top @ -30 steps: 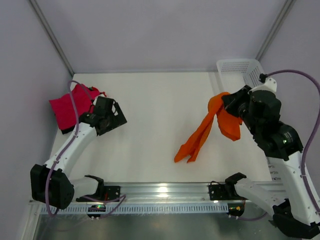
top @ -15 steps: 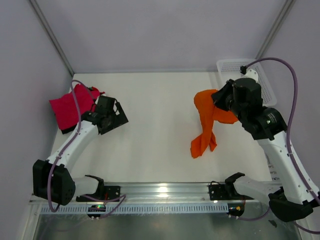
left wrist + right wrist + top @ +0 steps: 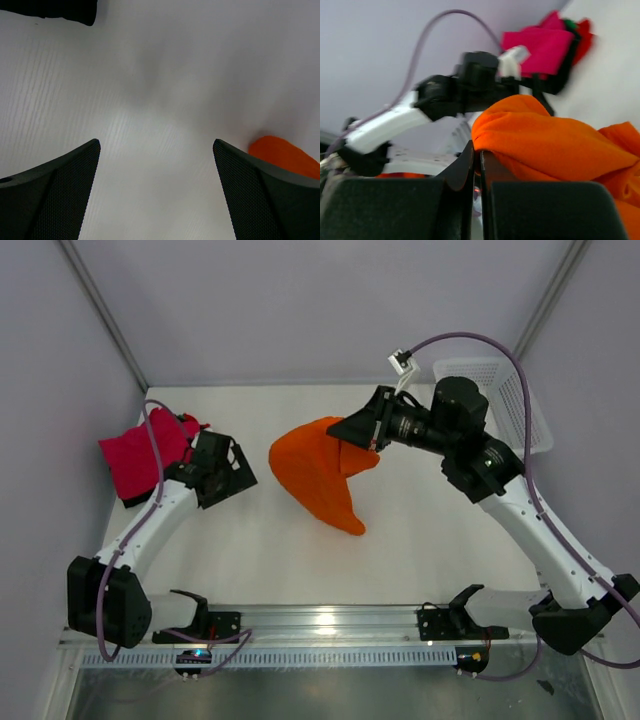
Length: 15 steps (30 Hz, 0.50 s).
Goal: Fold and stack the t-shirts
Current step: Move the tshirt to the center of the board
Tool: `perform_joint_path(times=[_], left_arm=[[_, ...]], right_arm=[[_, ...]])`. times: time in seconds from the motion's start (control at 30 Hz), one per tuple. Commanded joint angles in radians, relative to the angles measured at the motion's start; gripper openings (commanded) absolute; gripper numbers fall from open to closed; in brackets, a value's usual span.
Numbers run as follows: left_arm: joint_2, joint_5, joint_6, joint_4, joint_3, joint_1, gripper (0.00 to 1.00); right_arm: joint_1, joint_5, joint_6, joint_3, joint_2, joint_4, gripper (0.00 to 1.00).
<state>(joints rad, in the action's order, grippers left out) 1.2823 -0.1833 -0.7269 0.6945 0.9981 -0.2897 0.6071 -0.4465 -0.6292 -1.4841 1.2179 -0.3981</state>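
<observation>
The right fingers point(image 3: 468, 167) are seen pressed together on a bunched fold of the bright orange cloth t-shirt point(image 3: 555, 145). The shirt is held raised over the middle of the white tabletop point(image 3: 250, 540), with its lower end hanging in a loose point. Whether that tip touches the surface cannot be told. The left fingers point(image 3: 82, 170) are held wide apart over bare tabletop with nothing between them, just beside the magenta-pink cloth t-shirt point(image 3: 135, 455) laid at the far left. The orange shirt is judged light, limp and prone to sag and bunch. It would best be taken at a shoulder seam or hem corner and spread flat. A white plastic mesh basket point(image 3: 510, 390) is set at the far right. No brand, label or writing can be read.
</observation>
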Motion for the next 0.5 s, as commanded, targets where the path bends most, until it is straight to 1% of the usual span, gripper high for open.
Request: perform_joint_path(times=[0.0,0.07,0.1,0.17,0.2,0.23,0.27,0.3,0.37,0.4,0.47], left_arm=[[0.008,-0.010,-0.008,-0.043,0.031,0.003,0.96],[0.009,-0.007,-0.009,-0.046,0.031,0.003,0.97],[0.011,-0.007,-0.009,-0.049,0.031,0.003,0.97],[0.014,-0.004,-0.009,-0.050,0.033,0.003,0.97],[0.015,-0.002,-0.009,-0.053,0.033,0.003,0.96],[0.017,-0.001,-0.009,-0.053,0.037,0.003,0.96],[0.018,-0.001,-0.008,-0.053,0.037,0.003,0.96],[0.018,-0.001,-0.005,-0.052,0.039,0.003,0.97],[0.017,-0.005,0.001,-0.047,0.043,0.003,0.97],[0.017,-0.010,0.007,-0.046,0.045,0.003,0.97],[0.012,-0.018,0.015,-0.039,0.043,0.003,0.96]], right_arm=[[0.005,-0.313,-0.206,0.028,-0.046,0.548,0.03],[0.003,-0.334,-0.285,0.039,-0.060,0.643,0.03],[0.005,-0.328,-0.293,0.036,-0.061,0.671,0.03],[0.005,-0.281,-0.261,0.021,-0.072,0.644,0.03],[0.003,-0.247,-0.232,0.016,-0.078,0.552,0.03],[0.003,-0.207,-0.202,0.019,-0.083,0.500,0.03],[0.003,-0.114,-0.179,0.021,-0.090,0.452,0.03],[0.003,-0.071,-0.135,0.019,-0.095,0.333,0.03],[0.003,0.024,-0.092,0.010,-0.092,0.231,0.03],[0.002,0.069,-0.051,-0.001,-0.083,0.100,0.03],[0.003,0.177,-0.026,-0.034,-0.067,-0.049,0.03]])
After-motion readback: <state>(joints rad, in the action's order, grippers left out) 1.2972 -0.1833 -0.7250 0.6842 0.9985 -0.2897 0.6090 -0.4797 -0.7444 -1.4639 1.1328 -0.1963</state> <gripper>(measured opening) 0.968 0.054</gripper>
